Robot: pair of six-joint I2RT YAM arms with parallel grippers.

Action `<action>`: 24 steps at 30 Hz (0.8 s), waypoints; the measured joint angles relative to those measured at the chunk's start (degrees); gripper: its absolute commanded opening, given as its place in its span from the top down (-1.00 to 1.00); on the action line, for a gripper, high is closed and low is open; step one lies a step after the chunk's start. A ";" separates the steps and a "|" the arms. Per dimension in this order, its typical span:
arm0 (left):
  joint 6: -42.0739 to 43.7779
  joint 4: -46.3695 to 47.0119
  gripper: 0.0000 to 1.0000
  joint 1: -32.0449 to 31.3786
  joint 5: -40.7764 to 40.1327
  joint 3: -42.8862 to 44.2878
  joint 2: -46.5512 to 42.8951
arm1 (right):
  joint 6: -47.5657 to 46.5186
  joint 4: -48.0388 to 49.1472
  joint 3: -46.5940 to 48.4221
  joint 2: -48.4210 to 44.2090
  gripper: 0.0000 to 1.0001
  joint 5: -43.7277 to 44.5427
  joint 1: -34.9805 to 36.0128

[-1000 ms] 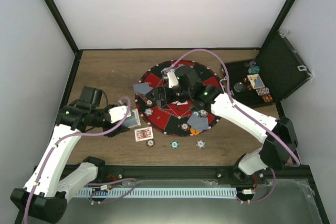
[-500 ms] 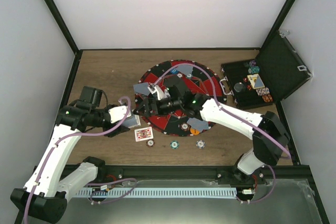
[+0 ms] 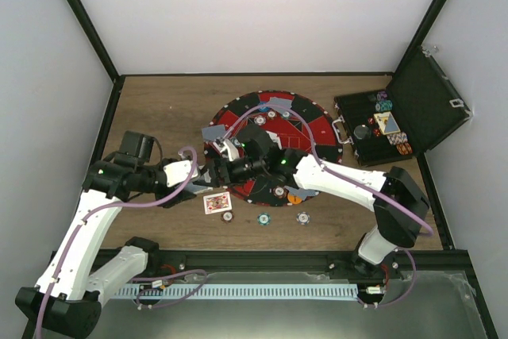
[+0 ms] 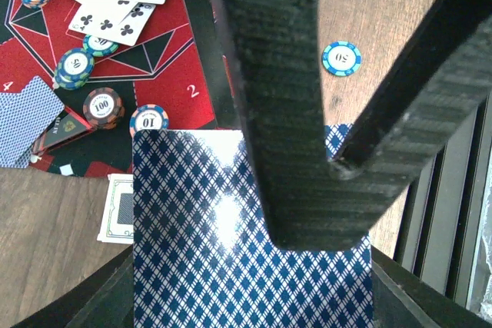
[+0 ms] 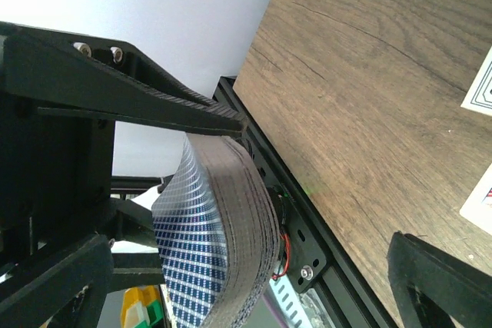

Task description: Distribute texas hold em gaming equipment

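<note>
left gripper (image 3: pixel 197 175): clamped on card deck (image 4: pixel 231 266); held off the left edge of the mat (image 3: pixel 316 126)
right gripper (image 3: pixel 217 167): jaws wide apart; empty; tips at the deck
step: probably drawing a card to deal; next move must pinch one card, not several
views: right wrist shows the deck's bowed edge; left wrist shows chips (image 4: pixel 103 105) on mat
</note>
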 measured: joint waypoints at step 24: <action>-1.11 0.26 0.91 0.00 0.92 -0.55 -1.53 | 1.90 -1.36 0.11 -0.11 -1.00 5.09 3.72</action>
